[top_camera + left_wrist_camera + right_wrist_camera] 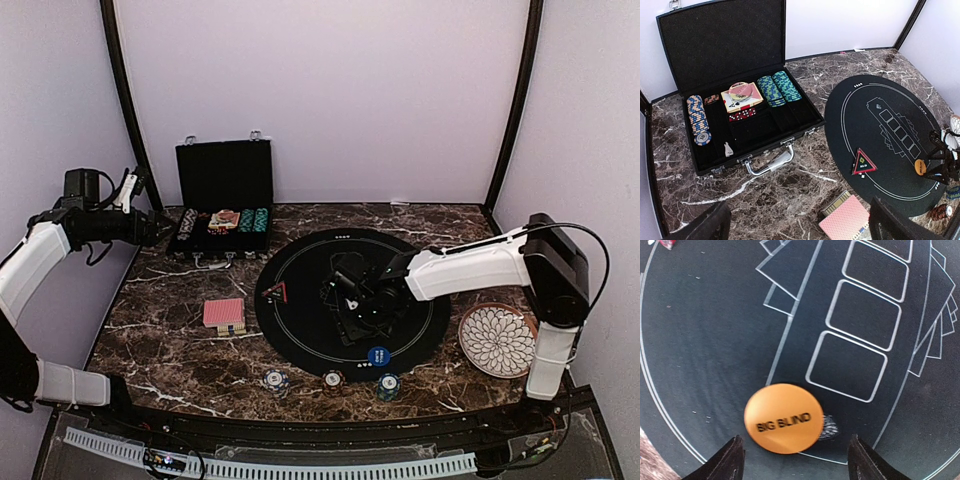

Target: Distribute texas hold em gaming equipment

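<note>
Dark marble table (170, 350), white walls on 3 sides. Right gripper (795, 442) hangs low over the round black mat (300, 322), its 2 fingers spread wide and holding nothing. The orange disc (783, 418) lies flat on the mat just ahead of the tips. Left gripper (800, 222) is likewise spread wide and empty, held high near the open case (725, 45) at the far left.

Hazards, in my judgement:
- **Mat:** it appears to lie loose on polished stone, so a fingertip pressed into it could drag or ruck it and shift everything on it.
- **Case:** the lid stands upright close to the left arm, and a careless swing could knock it shut.
- **Orange disc:** it is thin and sits flush, so a squeeze may ride over its rim or flick it toward the blue disc (378, 355) and the 3 chip stacks near the front edge.

Materials:
- **Table:** glossy, white-veined marble.
- **Mat:** matte and felt-like, printed with white card outlines.
- **Case:** black, foam-lined, with a metal handle; it holds rows of chips.
- **Plate** (470, 335): white and patterned, just right of the mat.
- **Card deck** (224, 314): a squared, red-backed block left of the mat.
- **Discs:** smooth and round; the orange one reads BIG BLIND.
- **Red triangle token** (864, 162): flat, lying at the mat's left edge.
</note>
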